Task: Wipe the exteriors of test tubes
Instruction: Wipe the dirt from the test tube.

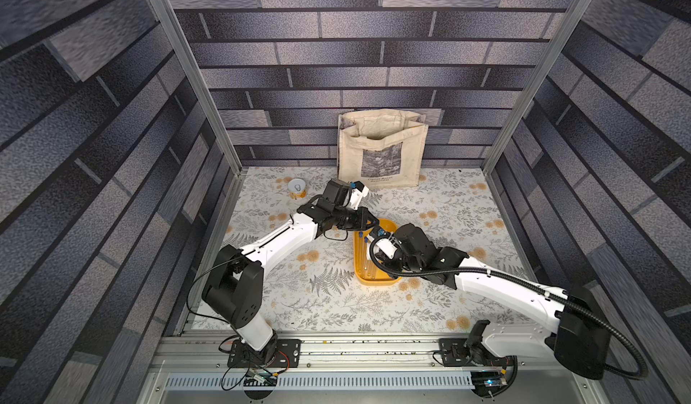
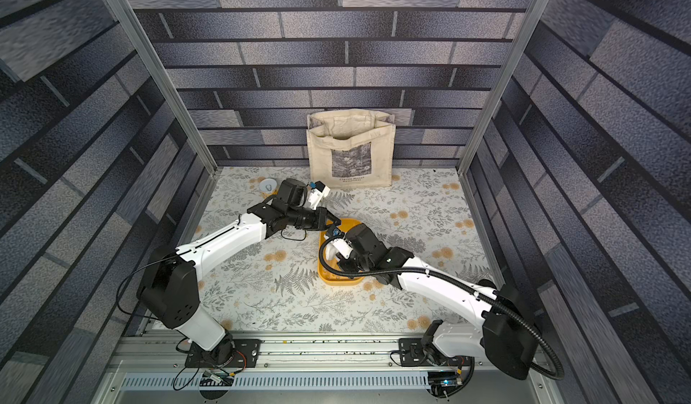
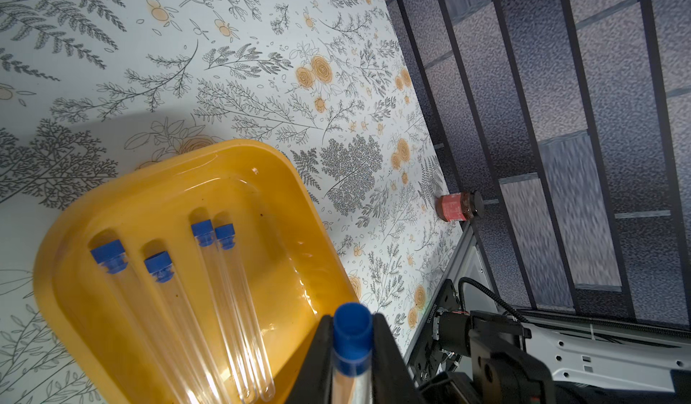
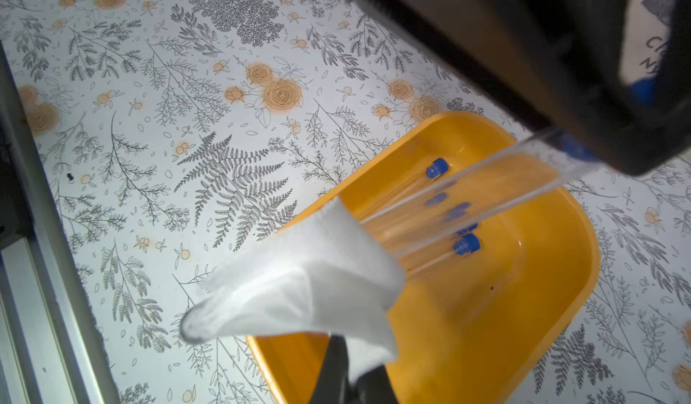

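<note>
The table point(image 1: 336, 308) has a floral-print top. On it sit a yellow tray point(image 1: 374, 281) near the middle, a cloth bag point(image 1: 381, 148) upright against the back wall, a small tin point(image 1: 297, 188) at the back left, and a jar point(image 3: 460, 206) at an edge by the wall.

In the left wrist view the held tube point(image 3: 351, 378) runs off the bottom edge between the fingers of the left pincer point(image 3: 351, 331). Two of the test tubes point(image 3: 187, 327) lying in the tray point(image 3: 168, 181) are cut off there too. In the right wrist view the cloth point(image 4: 310, 282) covers that tube's other end and most of the right pincer point(image 4: 349, 381), and the left pincer is a dark blur. In both top views the left arm point(image 1: 284, 237) and right arm point(image 1: 497, 282) hide much of the tray. The label on the jar point(image 3: 458, 207) is too small to read.
</note>
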